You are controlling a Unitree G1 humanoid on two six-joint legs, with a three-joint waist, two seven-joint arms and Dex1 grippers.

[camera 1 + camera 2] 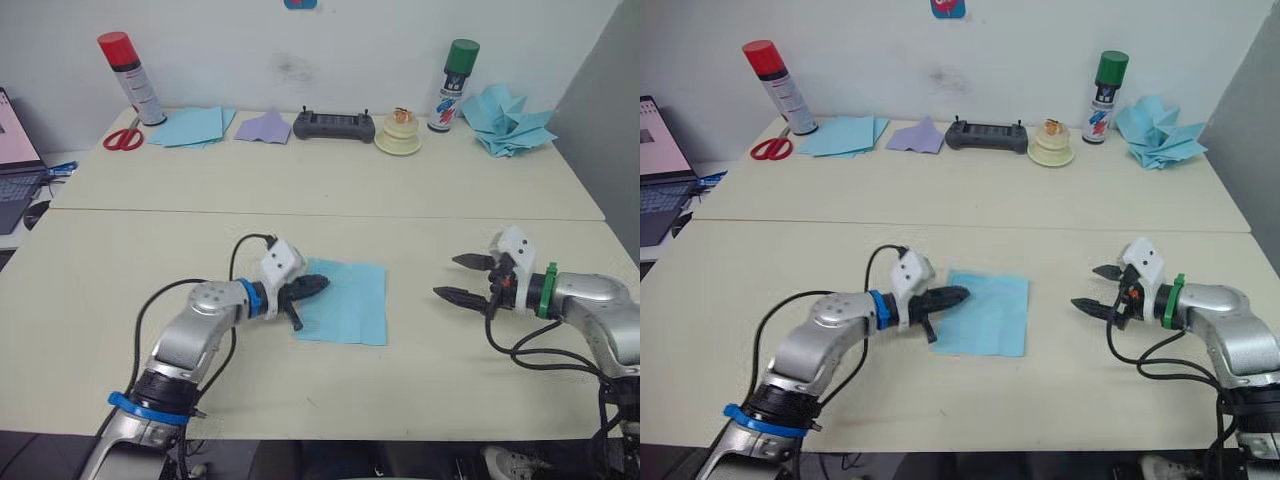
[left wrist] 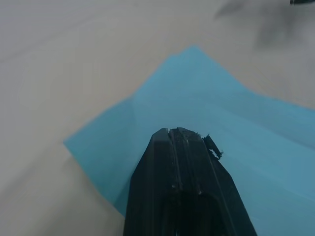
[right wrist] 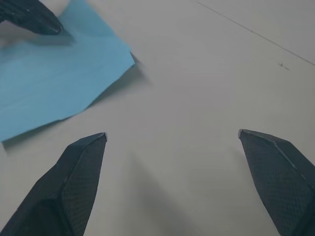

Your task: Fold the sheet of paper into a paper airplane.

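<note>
Sheet of paper (image 1: 345,302) lies flat on the near table (image 1: 420,380), unfolded, front centre. Left gripper (image 1: 318,284) has its fingers pressed together, tips resting on the sheet's left edge, pinning rather than pinching by the look of it. Right gripper (image 1: 458,277) hangs with fingers spread wide, empty, well apart to the sheet's right and pointing at it. Left arm is the nearer; the sheet's free right edge faces the right gripper, likely the side to lift for a first fold.

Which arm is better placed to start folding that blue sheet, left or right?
Left, probably. The left gripper is shut, tips over the sheet of paper at its left edge. The right gripper is open, off to the side above bare table.
</note>
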